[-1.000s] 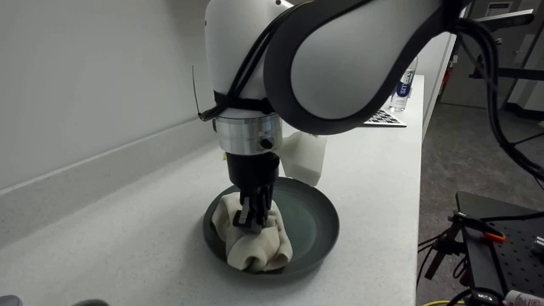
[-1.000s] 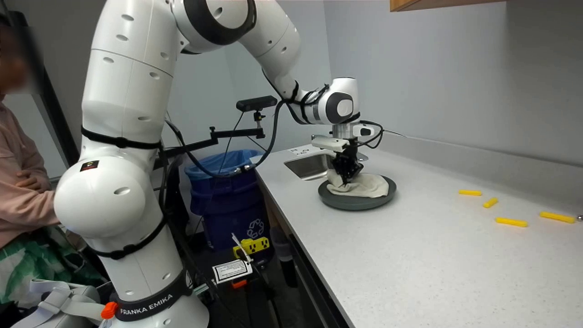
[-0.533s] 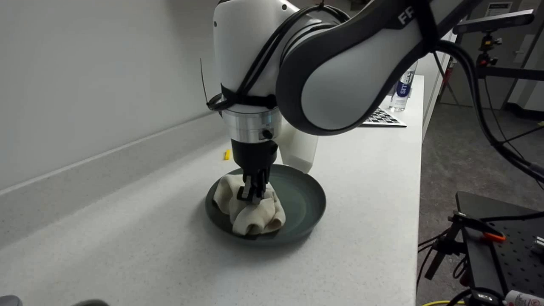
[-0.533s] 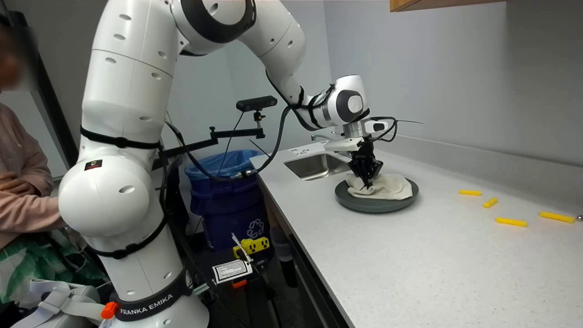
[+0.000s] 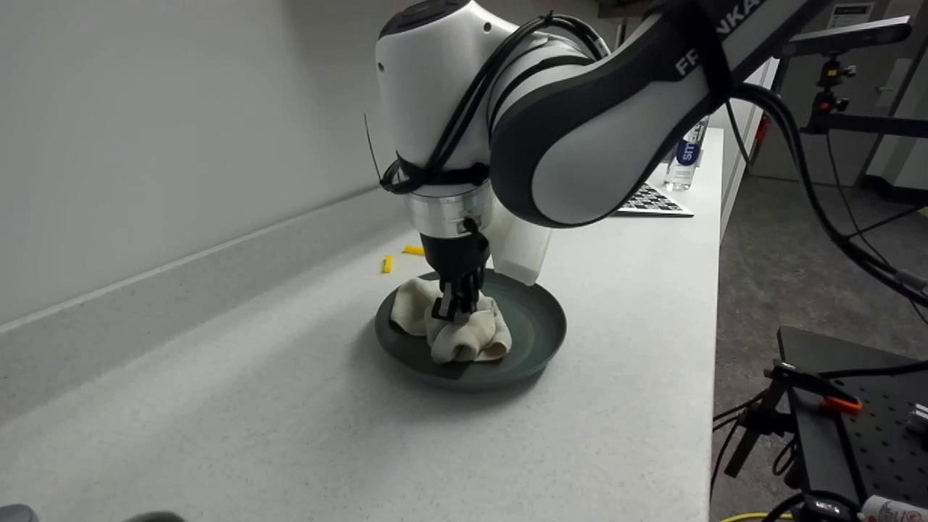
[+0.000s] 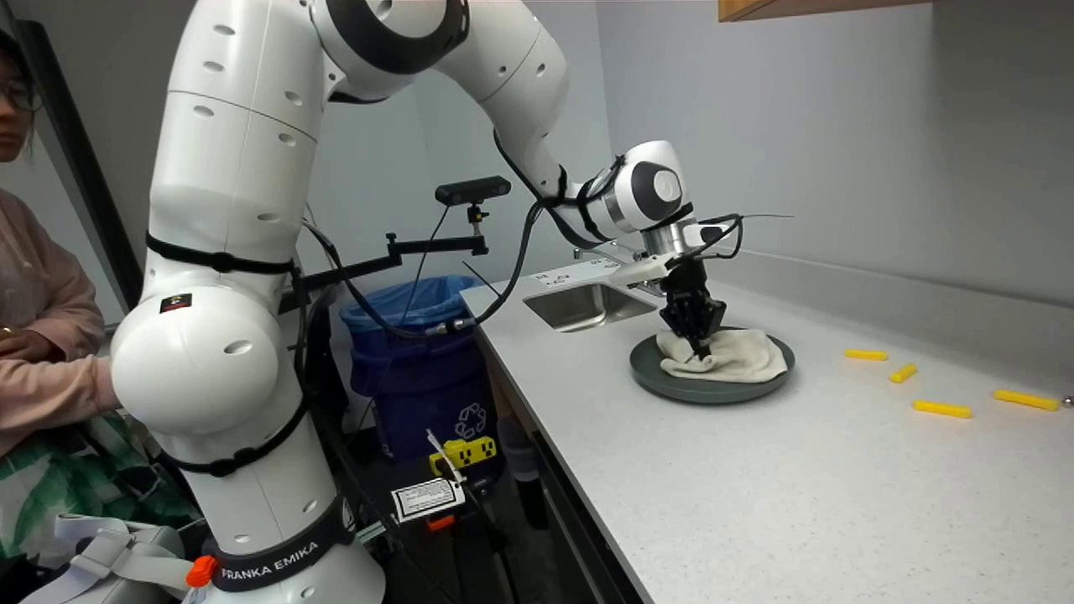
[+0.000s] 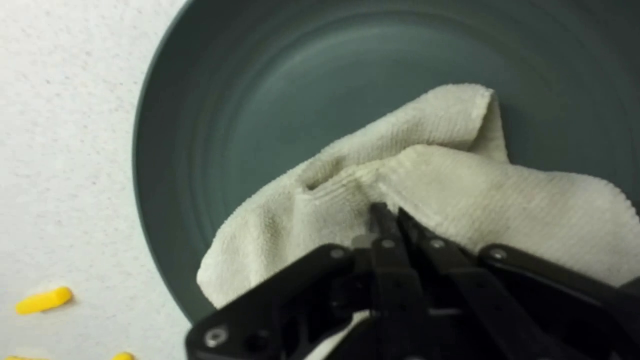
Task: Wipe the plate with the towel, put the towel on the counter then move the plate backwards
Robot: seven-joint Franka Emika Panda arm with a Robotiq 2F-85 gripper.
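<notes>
The dark grey-green plate lies flat on the white counter. Bunched inside it is the beige towel, which covers part of the plate's floor. My gripper points down with its fingertips together, shut on a fold of the towel near its middle. The wrist view shows the towel's creases gathering at the fingertips, and bare plate above the cloth. In both exterior views the gripper presses the towel against the plate. What cloth sits between the pads is hidden.
Several yellow sticks lie on the counter beyond the plate, toward the low backsplash. A steel sink is set in near the corner. A water bottle and a checkered board stand farther along. Someone is beside the arm's base.
Plate, towel and gripper have slid together along the counter, away from the sink and closer to the yellow sticks. The towel stays gripped; the wrist now leans more.
</notes>
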